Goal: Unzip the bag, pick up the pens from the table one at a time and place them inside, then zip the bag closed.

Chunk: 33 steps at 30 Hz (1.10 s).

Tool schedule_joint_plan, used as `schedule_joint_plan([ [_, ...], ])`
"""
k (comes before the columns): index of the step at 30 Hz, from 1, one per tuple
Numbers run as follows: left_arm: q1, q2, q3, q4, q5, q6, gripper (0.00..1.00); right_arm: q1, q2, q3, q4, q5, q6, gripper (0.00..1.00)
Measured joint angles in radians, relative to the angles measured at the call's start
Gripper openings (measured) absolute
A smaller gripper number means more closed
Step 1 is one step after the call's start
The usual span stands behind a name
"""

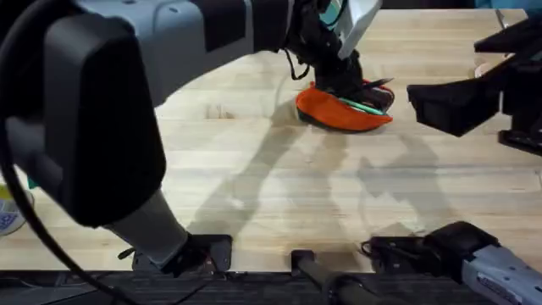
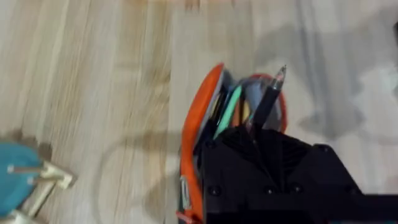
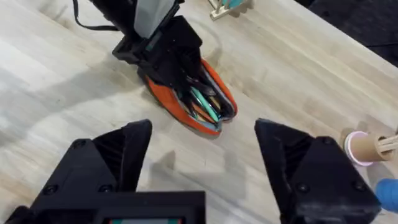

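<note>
The orange bag (image 1: 339, 110) lies open on the table (image 1: 254, 186) at the far middle. A light green pen (image 2: 229, 112) lies inside it, beside the dark lining. My left gripper (image 1: 349, 78) is down at the bag's open mouth, shut on the black pen (image 2: 268, 102), whose tip pokes out past the far rim. In the right wrist view the bag (image 3: 163, 98) sits under the left gripper (image 3: 180, 65), with the green pen (image 3: 205, 102) showing inside. My right gripper (image 3: 205, 162) hovers open and empty to the right of the bag (image 2: 198, 118), also seen in the overhead view (image 1: 453, 106).
A teal round stand (image 2: 18, 180) with wooden sticks stands beyond the bag. A pink cup (image 3: 360, 146) holding sticks is at the far right. Bare wood stretches across the near half of the table.
</note>
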Motion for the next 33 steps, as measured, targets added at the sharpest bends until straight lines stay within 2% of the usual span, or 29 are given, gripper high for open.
schedule_joint_plan([
  [5, 0.000, 0.039, 0.000, -0.043, -0.100, 0.026, 0.041, 0.000, 0.000, 0.000, 0.000, 0.000, 0.000, 0.996],
  [12, -0.010, 0.066, 0.002, -0.043, -0.178, 0.046, 0.041, 0.000, 0.000, 0.000, -0.001, 0.000, 0.000, 0.996],
  [19, -0.014, 0.066, 0.003, -0.042, -0.213, 0.052, 0.042, 0.000, 0.000, 0.000, -0.001, 0.000, 0.000, 0.996],
  [23, -0.013, 0.066, 0.003, -0.043, -0.233, 0.055, 0.081, 0.000, 0.000, 0.000, 0.000, 0.000, 0.000, 0.996],
  [25, -0.013, 0.066, 0.003, -0.043, -0.238, 0.060, 0.168, 0.000, 0.000, 0.000, -0.001, 0.000, 0.000, 0.997],
  [29, -0.013, 0.066, 0.003, -0.043, -0.249, 0.063, 0.409, 0.000, 0.000, 0.000, 0.000, 0.000, 0.000, 0.997],
  [30, -0.013, 0.066, 0.003, -0.043, -0.250, 0.065, 0.526, 0.000, 0.000, 0.000, -0.001, 0.000, 0.000, 0.997],
  [32, -0.012, 0.066, 0.003, -0.043, -0.250, 0.066, 0.839, 0.000, 0.000, 0.000, 0.000, 0.000, 0.000, 0.998],
  [33, -0.011, 0.066, 0.003, -0.045, -0.249, 0.063, 0.950, 0.000, 0.000, 0.000, 0.000, 0.000, 0.000, 0.997],
])
